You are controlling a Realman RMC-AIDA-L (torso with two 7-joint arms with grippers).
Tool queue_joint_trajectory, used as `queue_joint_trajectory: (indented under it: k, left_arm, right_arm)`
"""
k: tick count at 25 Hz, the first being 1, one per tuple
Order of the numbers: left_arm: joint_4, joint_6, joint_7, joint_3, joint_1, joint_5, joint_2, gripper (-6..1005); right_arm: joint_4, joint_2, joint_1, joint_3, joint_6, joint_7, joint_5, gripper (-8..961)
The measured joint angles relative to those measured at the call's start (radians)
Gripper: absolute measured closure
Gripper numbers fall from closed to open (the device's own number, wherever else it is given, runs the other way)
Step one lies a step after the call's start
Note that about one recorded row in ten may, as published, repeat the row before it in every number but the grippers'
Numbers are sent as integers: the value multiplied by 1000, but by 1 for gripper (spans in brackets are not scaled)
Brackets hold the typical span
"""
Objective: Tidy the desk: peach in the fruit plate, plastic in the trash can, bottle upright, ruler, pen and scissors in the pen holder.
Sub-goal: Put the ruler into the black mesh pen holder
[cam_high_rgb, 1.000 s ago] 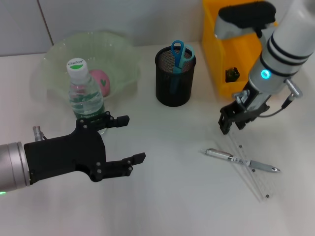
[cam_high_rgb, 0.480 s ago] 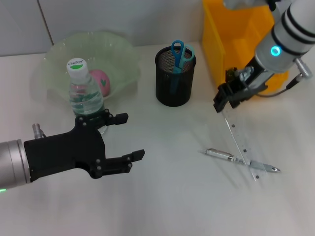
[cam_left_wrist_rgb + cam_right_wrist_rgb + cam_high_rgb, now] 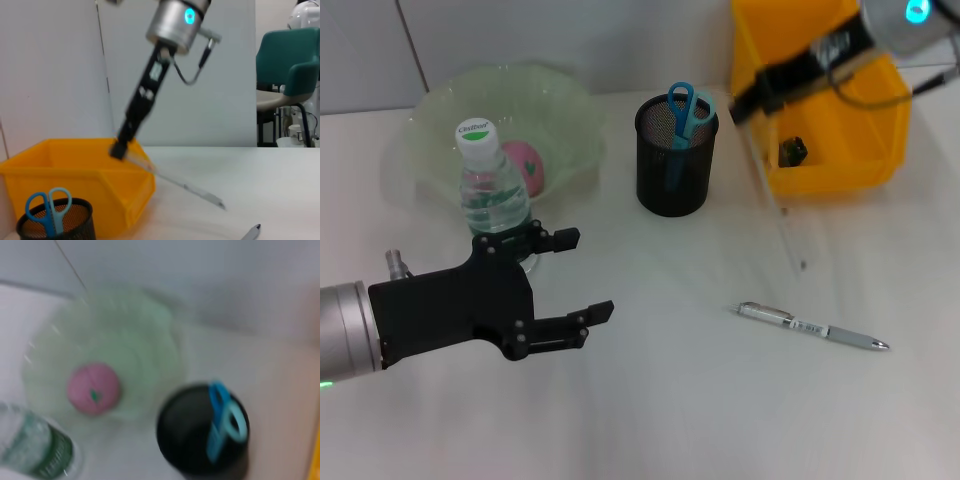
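We see the right gripper (image 3: 745, 103) pinching the transparent ruler (image 3: 778, 208) by its upper end, the ruler hanging slantwise clear of the table between the pen holder (image 3: 676, 156) and yellow bin (image 3: 820, 180) (pen (image 3: 813, 327) lying below). The left gripper (image 3: 565, 275) rests spread beside the upright bottle (image 3: 492, 194).

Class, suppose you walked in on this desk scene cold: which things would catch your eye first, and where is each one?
Most striking is the right gripper, raised in front of the yellow bin at the far right, holding a clear ruler that hangs slanting above the table. Next comes the big black left gripper, open at the near left beside the upright bottle. A pen lies alone on the table at the near right, while scissors stand in the black pen holder.
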Motion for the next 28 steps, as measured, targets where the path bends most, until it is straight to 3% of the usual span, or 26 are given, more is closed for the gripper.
queue_joint_trajectory:
  k: [7,11,17,28]
  left_arm:
    - [-1,-4,-13,0,0,0,0,172]
    - [-2,-13,-26,0,0,0,-1,172]
    - [-13,-19,-26,0,-1,-1,-4,172]
    - [-29,-23,-26,0,-9,-4,-3,172]
  right_arm:
    - [-151,-7,-3,25,18,-65,62,571]
    - [-174,-3,-4,25,69,-108,84,572]
    - [-104,33,-19,10,266,-253,159,572]
    - [75,38,-49,-65,492,-453,332,571]
